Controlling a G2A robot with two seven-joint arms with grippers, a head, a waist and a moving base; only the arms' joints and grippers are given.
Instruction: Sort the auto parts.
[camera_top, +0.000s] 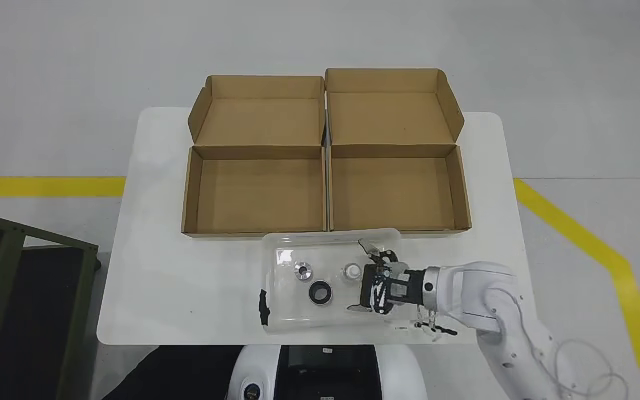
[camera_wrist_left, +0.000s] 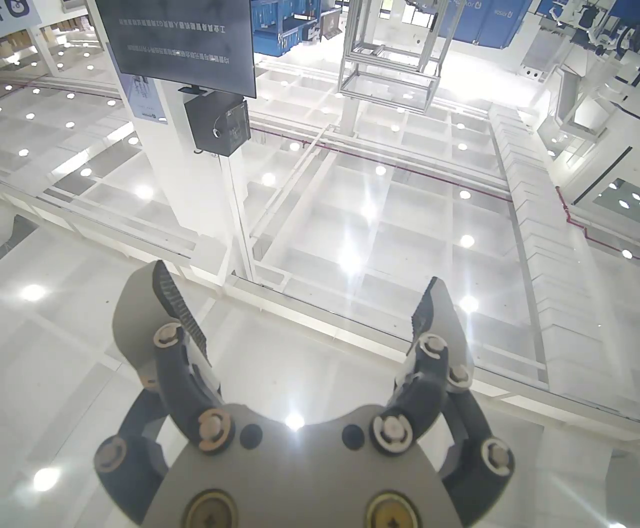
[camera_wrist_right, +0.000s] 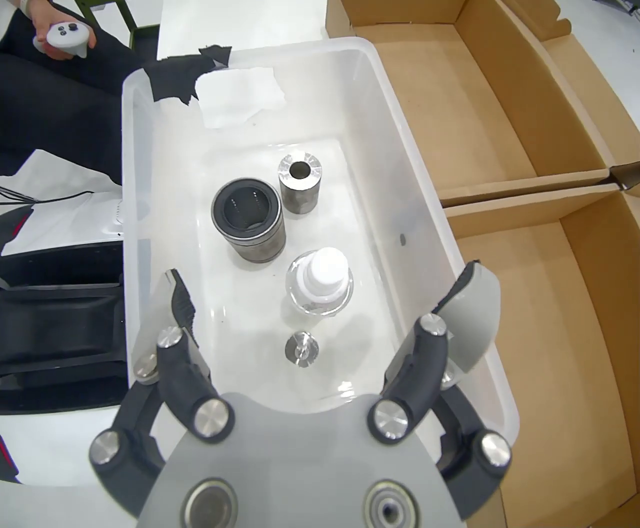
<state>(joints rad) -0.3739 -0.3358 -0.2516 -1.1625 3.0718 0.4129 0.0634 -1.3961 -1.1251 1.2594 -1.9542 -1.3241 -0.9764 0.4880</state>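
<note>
A clear plastic bin (camera_wrist_right: 415, 165) (camera_top: 275, 245) at the table's front edge holds the parts. Inside stand a dark ringed bearing sleeve (camera_wrist_right: 248, 218) (camera_top: 321, 294), a smaller grey steel bushing (camera_wrist_right: 299, 183) (camera_top: 301, 269), a white-capped clear part (camera_wrist_right: 320, 282) (camera_top: 352, 271) and a small shiny metal pin (camera_wrist_right: 301, 348). My right gripper (camera_wrist_right: 325, 295) (camera_top: 372, 293) hangs open over the bin's right end, its fingers straddling the white-capped part and the pin, holding nothing. My left gripper (camera_wrist_left: 300, 300) is open and empty, pointing up at the ceiling.
Two open cardboard boxes (camera_top: 256, 192) (camera_top: 397, 190) sit side by side behind the bin, both bare inside, lids folded back. Black tape (camera_wrist_right: 185, 75) and a white paper scrap (camera_wrist_right: 235, 97) mark the bin's far end. White table (camera_top: 150, 260) stretches left of the bin.
</note>
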